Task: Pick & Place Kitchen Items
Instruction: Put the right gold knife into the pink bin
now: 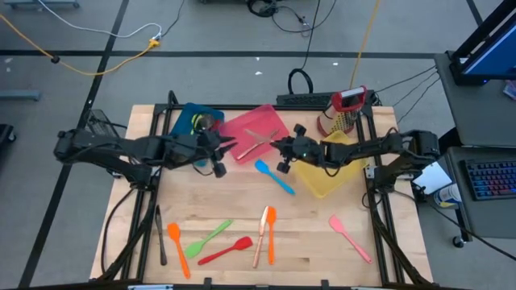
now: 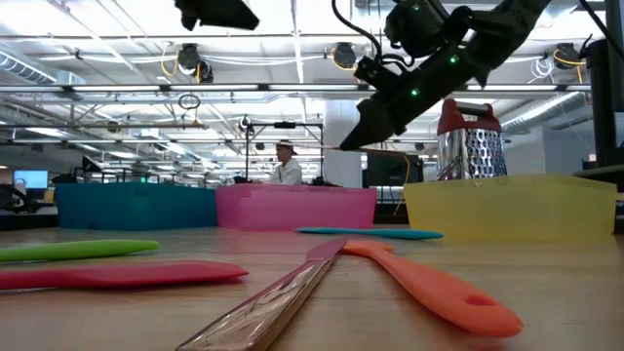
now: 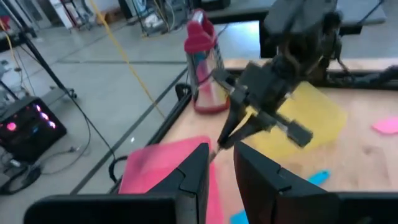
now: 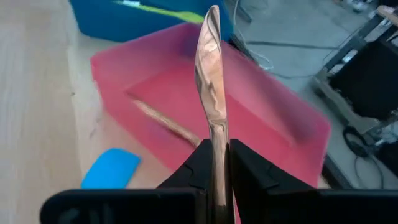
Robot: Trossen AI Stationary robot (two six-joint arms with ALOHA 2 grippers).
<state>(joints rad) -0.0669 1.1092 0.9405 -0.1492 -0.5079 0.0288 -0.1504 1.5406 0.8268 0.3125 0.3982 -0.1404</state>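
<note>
While the right gripper (image 4: 214, 163) clamped a copper knife (image 4: 210, 74) above the pink bin (image 1: 256, 133), which held one copper utensil, the left gripper (image 3: 221, 163) hovered near it, fingers narrowly parted and empty. Other utensils lay on the table (image 1: 322, 250).

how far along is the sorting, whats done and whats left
Done: the pink bin already holds one utensil, and the blue bin some too. In hand: the right claw grips a copper knife over the pink bin; the left claw is empty beside it. Left: the blue spatula, pink spatula, and the orange, green, red and copper pieces along the table's near edge.
</note>
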